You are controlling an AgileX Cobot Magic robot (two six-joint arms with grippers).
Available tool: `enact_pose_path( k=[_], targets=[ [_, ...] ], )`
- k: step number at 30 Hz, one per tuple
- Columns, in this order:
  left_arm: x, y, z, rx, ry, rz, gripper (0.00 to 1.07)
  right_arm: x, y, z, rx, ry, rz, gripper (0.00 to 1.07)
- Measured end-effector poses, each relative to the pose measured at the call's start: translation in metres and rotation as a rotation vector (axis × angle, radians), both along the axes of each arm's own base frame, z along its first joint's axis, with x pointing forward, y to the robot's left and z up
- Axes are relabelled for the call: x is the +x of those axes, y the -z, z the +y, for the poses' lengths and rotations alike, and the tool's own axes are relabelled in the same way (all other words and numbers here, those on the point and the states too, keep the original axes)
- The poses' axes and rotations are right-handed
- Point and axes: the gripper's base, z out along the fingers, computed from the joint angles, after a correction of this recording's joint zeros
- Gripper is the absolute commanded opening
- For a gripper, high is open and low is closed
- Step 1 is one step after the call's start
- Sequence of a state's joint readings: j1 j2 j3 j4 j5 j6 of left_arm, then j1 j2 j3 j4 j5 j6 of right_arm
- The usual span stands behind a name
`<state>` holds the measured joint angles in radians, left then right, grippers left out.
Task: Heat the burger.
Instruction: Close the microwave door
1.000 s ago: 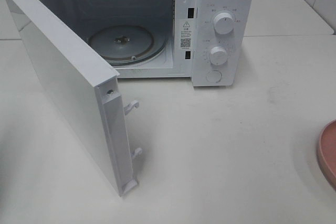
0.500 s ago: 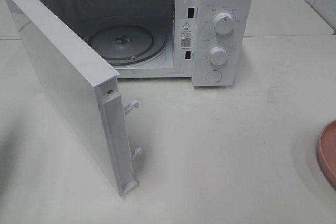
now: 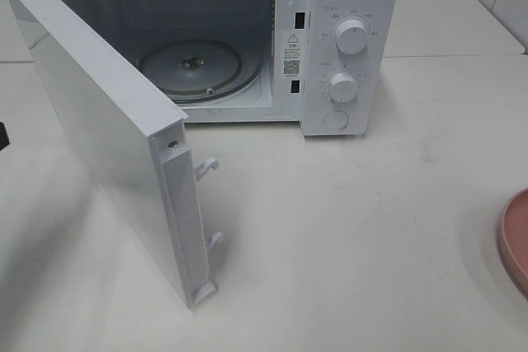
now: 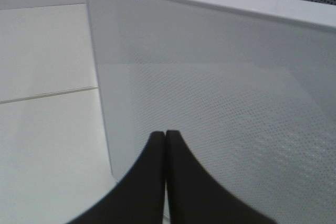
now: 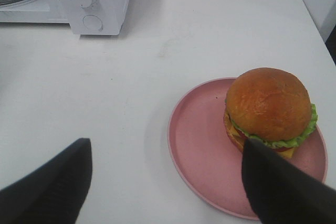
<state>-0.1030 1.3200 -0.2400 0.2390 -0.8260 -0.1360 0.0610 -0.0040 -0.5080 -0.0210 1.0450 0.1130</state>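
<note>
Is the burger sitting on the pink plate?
Touching. The right wrist view shows the burger resting directly on the pink plate, off to one side, with no gap under it.

Glossy white microwave [image 3: 346, 47] casing; door [image 4: 226, 98] panel smooth, finely dotted mesh; clear glass turntable [image 3: 194, 68]; matt pale worktop [image 3: 371, 228]; matt pink plate [image 5: 205, 156]; shiny golden-brown bun on burger [image 5: 269, 106], crinkled green lettuce at 5 o'clock

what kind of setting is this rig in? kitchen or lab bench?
Likely a mock kitchen counter: a white microwave with its door swung open, a burger on a pink plate, all on a white table. No sink or stove shows, so a staged bench is possible.
</note>
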Motion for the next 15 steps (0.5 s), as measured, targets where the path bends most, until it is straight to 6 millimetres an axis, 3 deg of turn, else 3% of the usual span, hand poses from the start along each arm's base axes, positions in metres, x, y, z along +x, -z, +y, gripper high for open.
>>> enact_pose_path(
  k=[15],
  targets=[
    [0.013, 0.015, -0.048, -0.025, -0.001, 0.015, 0.00, 0.000, 0.000, 0.000, 0.000, 0.000, 0.000, 0.75]
  ],
)
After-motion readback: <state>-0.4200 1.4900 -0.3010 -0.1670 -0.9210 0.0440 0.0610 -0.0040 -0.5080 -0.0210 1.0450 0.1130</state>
